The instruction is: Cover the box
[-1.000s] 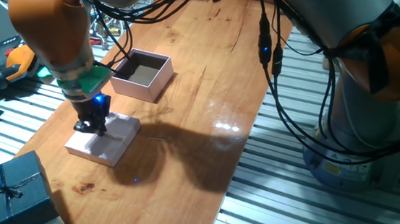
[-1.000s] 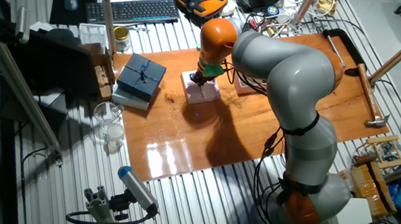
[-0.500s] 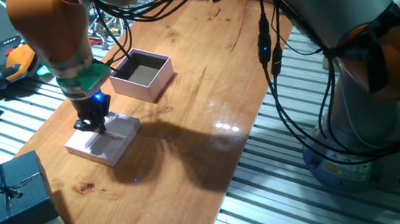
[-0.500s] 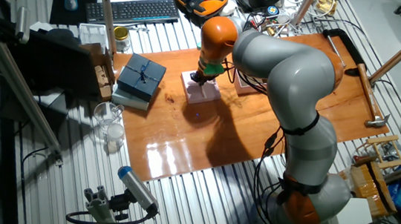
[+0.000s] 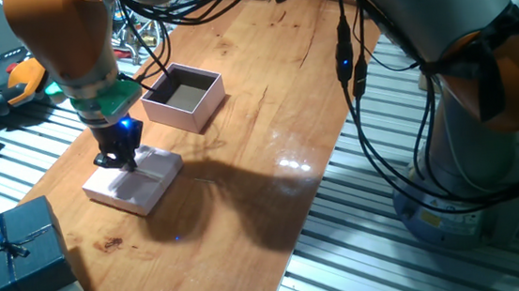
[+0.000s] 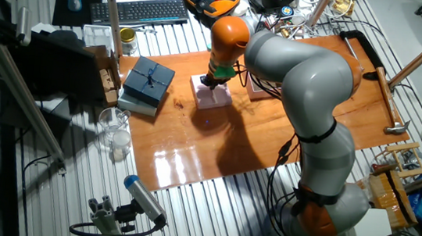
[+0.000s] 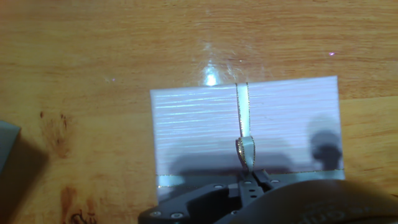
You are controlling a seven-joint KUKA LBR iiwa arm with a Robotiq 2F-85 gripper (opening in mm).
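Observation:
The pale pink open box (image 5: pixel 185 97) with a brownish inside sits on the wooden table, behind and to the right of my gripper. The flat pink lid (image 5: pixel 135 182) lies at the table's left edge, a short way in front of the box. It also shows in the other fixed view (image 6: pixel 212 96) and in the hand view (image 7: pixel 199 124). My gripper (image 5: pixel 115 162) stands straight down over the lid. In the hand view the gripper (image 7: pixel 250 180) is shut on the ribbon loop (image 7: pixel 244 149) at the lid's middle.
A dark blue ribboned box (image 5: pixel 14 252) stands at the front left, also seen in the other fixed view (image 6: pixel 148 80). Cables and tools lie behind the table. The table's left edge runs close beside the lid.
My gripper has shifted slightly up. The box has not moved.

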